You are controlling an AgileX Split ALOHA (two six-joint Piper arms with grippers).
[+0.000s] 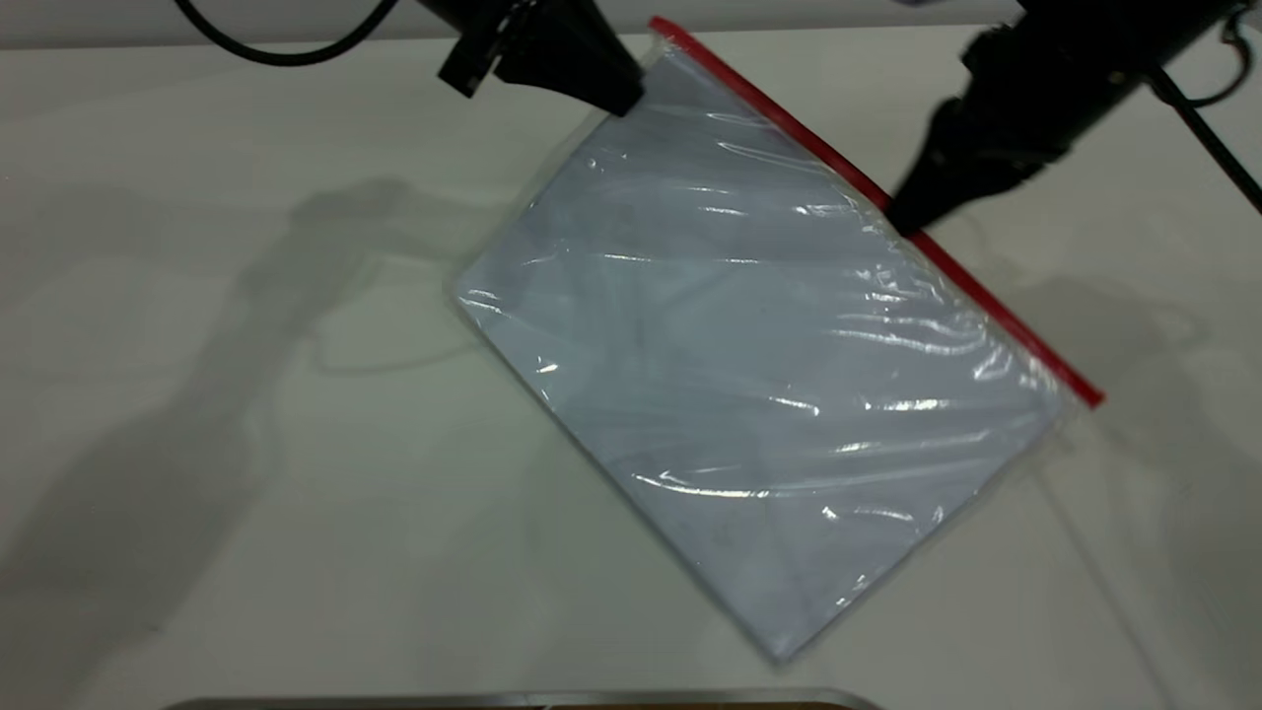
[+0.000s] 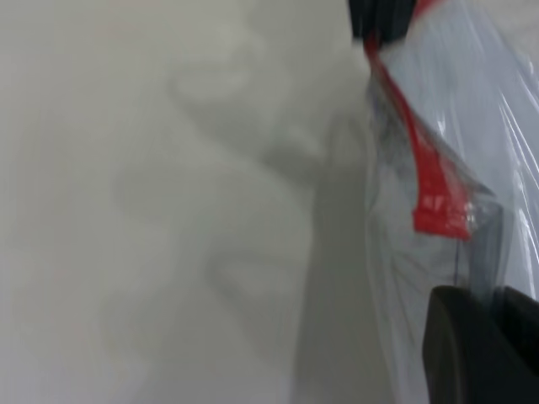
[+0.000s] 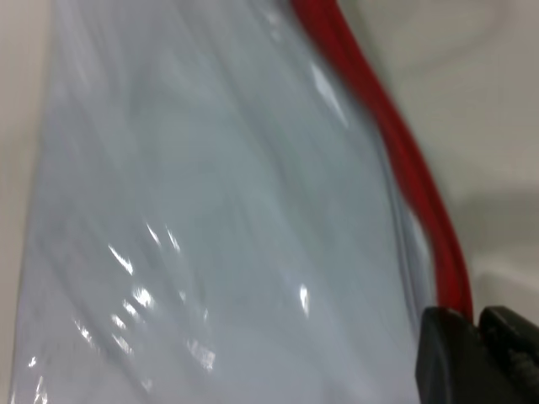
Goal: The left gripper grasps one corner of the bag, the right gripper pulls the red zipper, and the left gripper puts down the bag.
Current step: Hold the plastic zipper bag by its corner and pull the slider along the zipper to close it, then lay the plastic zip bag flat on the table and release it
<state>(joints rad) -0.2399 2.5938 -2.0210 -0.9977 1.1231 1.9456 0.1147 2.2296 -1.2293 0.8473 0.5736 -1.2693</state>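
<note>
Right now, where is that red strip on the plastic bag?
In the exterior view, the red zipper runs diagonally along the bag's upper right edge, from the left end effector past the right end effector.

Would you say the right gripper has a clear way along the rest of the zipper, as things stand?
Probably yes. The right gripper sits on the zipper about midway, and nothing lies beside the stretch towards the free end; the left gripper holds the far corner.
</note>
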